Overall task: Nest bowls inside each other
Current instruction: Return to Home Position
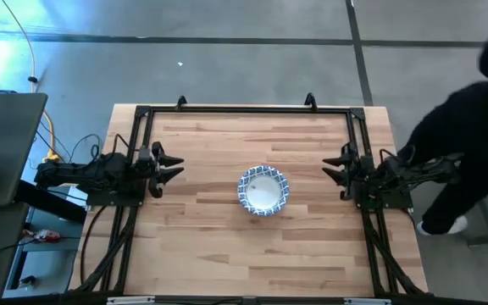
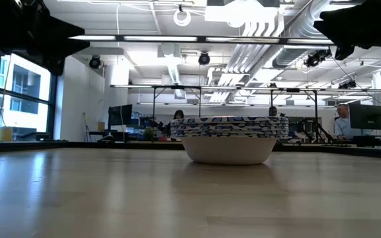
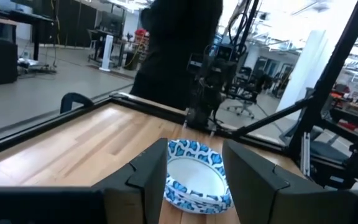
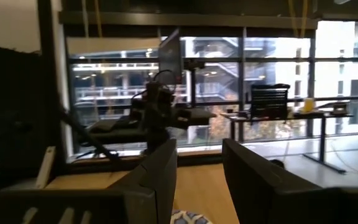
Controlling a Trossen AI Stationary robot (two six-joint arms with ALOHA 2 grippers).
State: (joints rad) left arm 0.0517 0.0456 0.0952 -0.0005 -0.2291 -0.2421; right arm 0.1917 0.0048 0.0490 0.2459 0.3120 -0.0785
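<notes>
One wooden counter (image 1: pixel 210 254), light planks, carries everything listed below. One black frame (image 1: pixel 244 109) runs along its edges. One person in dark clothing (image 1: pixel 468 140) stands just beyond the counter's right edge, close behind the right arm. Two dark arms sit one at each side edge, both pointing inward.

Left tool (image 1: pixel 171 166): you see its fingers spread, with nothing between them. Right tool (image 1: pixel 335 168): its fingers are likewise parted and empty, and it sits level with the left one across the counter.

One stack of bowls (image 1: pixel 263 190), white centres with blue-and-white patterned rims, nested one inside another. It stands upright near the middle of the counter, between the two tools and well apart from both. From counter height you see several rims layered closely above a plain white base (image 2: pixel 230 151). Their exact count cannot be told.
</notes>
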